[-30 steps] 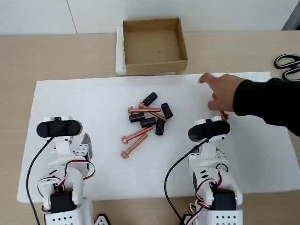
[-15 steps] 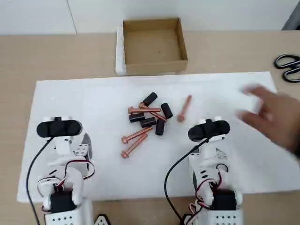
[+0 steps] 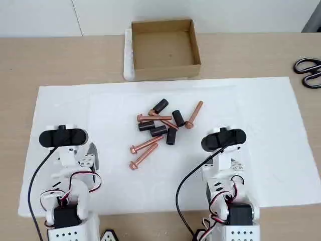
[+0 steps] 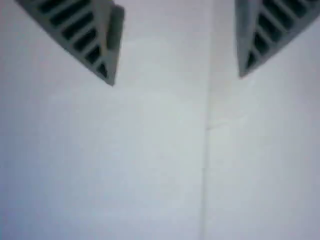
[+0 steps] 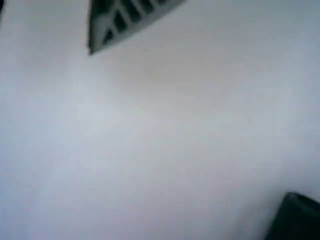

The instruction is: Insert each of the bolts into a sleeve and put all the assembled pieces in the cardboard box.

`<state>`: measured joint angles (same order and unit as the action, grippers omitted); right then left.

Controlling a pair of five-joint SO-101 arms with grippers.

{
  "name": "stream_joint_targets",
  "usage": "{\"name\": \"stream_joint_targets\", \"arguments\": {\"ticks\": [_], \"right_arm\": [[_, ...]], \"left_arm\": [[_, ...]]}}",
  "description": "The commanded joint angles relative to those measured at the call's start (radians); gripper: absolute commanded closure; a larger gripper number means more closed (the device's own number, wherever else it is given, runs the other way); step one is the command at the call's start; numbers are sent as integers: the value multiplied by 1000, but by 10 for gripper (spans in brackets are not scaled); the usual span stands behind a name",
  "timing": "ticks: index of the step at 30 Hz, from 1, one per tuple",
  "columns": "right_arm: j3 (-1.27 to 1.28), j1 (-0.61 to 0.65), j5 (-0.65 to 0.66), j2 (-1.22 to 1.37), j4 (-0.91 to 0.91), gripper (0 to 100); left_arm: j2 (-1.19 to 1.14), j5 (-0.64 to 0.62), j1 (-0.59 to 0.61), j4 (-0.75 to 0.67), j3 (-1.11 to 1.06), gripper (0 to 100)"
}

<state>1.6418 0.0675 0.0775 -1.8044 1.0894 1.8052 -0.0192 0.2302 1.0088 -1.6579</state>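
Observation:
Several copper bolts lie in a loose pile at the middle of the white paper, with one bolt at the pile's right edge and two at its near left. Several black sleeves lie mixed among them. The open cardboard box stands behind the paper. My left gripper is open just above bare paper at the near left, holding nothing. My right arm stands near and right of the pile, over paper. A dark object's edge shows in the right wrist view.
A white sheet covers the table's middle. A white foam strip leans against the box's left side. Scissors lie at the far right edge. Wooden table surrounds the sheet.
A person's hand left one more bolt at the right of the pile, then pulled away to the right and out of view. Neither arm has moved.

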Motion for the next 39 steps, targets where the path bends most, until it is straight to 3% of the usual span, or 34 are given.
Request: {"name": "stream_joint_targets", "arguments": {"ticks": [1, 11, 16, 39], "right_arm": [[-5, 2, 3, -10, -16, 877], [-5, 5, 2, -10, -18, 877], [-5, 90, 8, -10, -18, 877], [-5, 87, 8, -10, -22, 877]], "left_arm": [[14, -3, -2, -21, 5, 848], [14, -3, -2, -21, 5, 848], [14, -3, -2, -21, 5, 848], [14, -3, -2, -21, 5, 848]]}}
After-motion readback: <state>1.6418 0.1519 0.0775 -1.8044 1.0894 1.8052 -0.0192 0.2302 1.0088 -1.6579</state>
